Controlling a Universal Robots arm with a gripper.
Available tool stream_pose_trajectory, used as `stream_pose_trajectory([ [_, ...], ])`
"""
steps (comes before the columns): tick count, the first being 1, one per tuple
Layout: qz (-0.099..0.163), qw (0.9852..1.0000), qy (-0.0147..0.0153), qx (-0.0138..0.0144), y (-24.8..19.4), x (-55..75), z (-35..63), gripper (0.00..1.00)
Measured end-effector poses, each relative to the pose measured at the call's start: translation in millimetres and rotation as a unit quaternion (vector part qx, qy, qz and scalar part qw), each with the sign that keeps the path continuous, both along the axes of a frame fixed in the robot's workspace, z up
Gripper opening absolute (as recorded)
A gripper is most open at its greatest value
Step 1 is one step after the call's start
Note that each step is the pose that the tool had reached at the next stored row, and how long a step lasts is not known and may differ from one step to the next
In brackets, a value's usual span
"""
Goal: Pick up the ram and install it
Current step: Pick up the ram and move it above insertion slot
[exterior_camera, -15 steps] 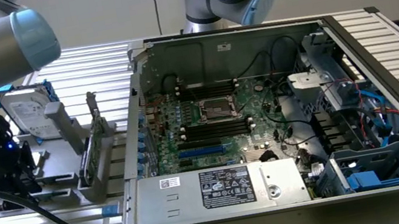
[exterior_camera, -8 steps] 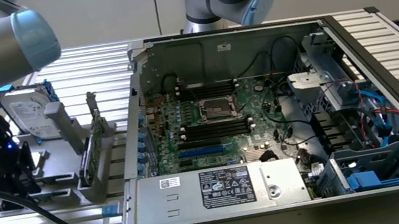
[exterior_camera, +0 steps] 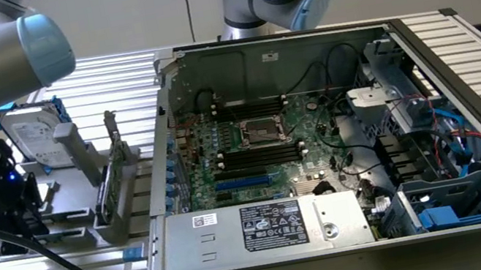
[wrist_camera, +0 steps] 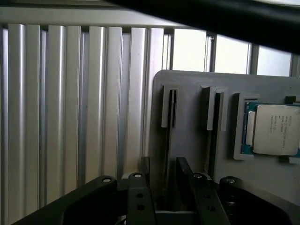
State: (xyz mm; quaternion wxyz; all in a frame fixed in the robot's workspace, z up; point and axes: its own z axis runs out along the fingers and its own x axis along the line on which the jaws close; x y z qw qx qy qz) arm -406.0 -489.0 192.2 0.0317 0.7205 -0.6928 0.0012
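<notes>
One slim, dark-green circuit-board ram (exterior_camera: 105,192) stands on edge in a grey slotted holder (wrist_camera: 187,93). The black hand (wrist_camera: 163,165) hangs apart toward the exterior view's left, fingers spread wide.

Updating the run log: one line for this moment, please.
gripper: open, holding nothing | position: at gray holder | memory stick: upright in holder

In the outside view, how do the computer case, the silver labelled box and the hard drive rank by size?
1. Computer case, largest.
2. Silver labelled box, second.
3. Hard drive, smallest, though it is partly hidden.

Ram (exterior_camera: 108,192) in gray rack (exterior_camera: 71,238) beside case (exterior_camera: 267,56)
</notes>
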Motion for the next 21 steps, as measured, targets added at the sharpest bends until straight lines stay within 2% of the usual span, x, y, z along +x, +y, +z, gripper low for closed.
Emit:
stream_pose_trajectory([
  [9,0.0,1.0,0.0001,-0.0001,0.8,0.0,0.0,0.35],
  [10,0.0,1.0,0.0001,-0.0001,0.9,0.0,0.0,0.28],
  [12,0.0,1.0,0.0001,-0.0001,1.0,0.0,0.0,0.28],
  [13,0.0,1.0,0.0,0.0,1.0,0.0,-0.1,0.21],
  [19,0.0,1.0,0.0001,-0.0001,1.0,0.0,0.0,0.19],
  [20,0.0,1.0,0.0001,-0.0001,1.0,0.0,0.0,0.15],
  [21,0.0,1.0,0.0001,-0.0001,1.0,0.0,0.0,0.15],
])
